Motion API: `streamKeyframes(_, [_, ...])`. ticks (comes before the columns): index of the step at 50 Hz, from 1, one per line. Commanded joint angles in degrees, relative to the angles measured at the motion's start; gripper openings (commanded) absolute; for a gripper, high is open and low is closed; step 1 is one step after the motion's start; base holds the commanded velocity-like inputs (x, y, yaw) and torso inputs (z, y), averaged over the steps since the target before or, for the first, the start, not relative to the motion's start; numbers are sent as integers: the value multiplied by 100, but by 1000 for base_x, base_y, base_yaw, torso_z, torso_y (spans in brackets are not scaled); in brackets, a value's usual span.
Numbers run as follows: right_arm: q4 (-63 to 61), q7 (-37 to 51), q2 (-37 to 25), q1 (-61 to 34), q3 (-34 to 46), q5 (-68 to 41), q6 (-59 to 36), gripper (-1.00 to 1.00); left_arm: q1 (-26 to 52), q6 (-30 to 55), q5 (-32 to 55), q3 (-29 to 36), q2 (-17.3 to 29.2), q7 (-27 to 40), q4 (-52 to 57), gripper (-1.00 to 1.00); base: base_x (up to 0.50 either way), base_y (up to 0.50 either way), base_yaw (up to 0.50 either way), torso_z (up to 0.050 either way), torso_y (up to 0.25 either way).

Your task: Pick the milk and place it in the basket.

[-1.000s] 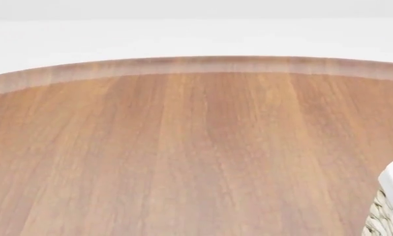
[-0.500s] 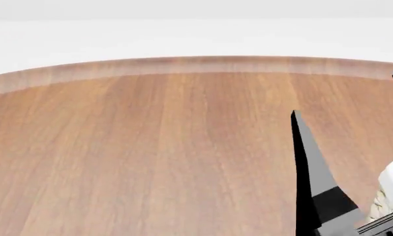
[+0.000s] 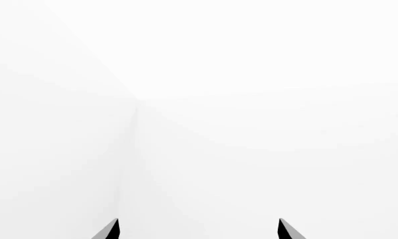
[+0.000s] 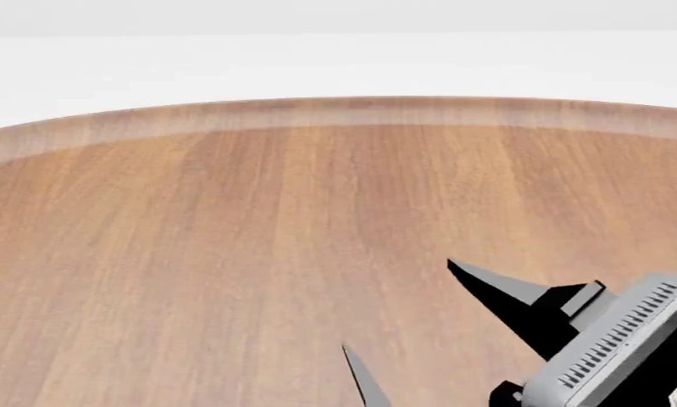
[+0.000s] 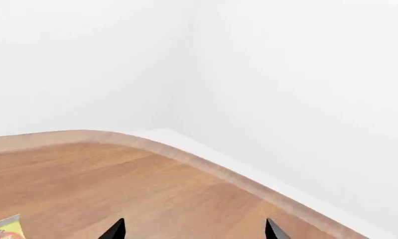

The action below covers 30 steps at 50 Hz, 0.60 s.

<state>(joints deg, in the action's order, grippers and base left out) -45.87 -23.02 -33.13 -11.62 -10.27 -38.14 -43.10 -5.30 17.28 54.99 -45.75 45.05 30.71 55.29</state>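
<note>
A: Nearest in the head view, what's that?

B: The right gripper, low at the right with its grey body behind it. Its two black fingers stand well apart, nothing between them, so it's released and empty. A second ago no arm showed there at all; half a second ago one finger stood tall at the right edge. Now it has swung inward and lies low over the table.

A: And the left gripper?

B: Only its two fingertips show in its wrist view, spread wide against blank white wall. Released too, holding nothing.

A: Where's the milk?

B: Not in any view. The right wrist view shows table, its curved far edge, and a yellow carton corner near the fingertips. That isn't the red carton.

A: The basket?

B: It showed at the lower right corner earlier; the gripper body now covers most of that spot, so I can see only slivers of it.

A: So where does that leave us?

B: Early, I'd judge. The arm is reaching out, but the milk must be found first.
</note>
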Motion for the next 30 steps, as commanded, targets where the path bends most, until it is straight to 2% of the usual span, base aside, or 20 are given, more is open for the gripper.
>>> streamKeyframes(1, [311, -673, 135, 399, 821, 815, 640, 100, -60, 9, -160, -58, -118, -146, 75, 100, 0, 0, 0, 0, 0])
streamKeyframes(30, [492, -1684, -103, 1059, 2103, 1295, 1439, 100, -81, -82, -243, 81, -76, -113, 17, 100, 0, 0, 0, 0, 0])
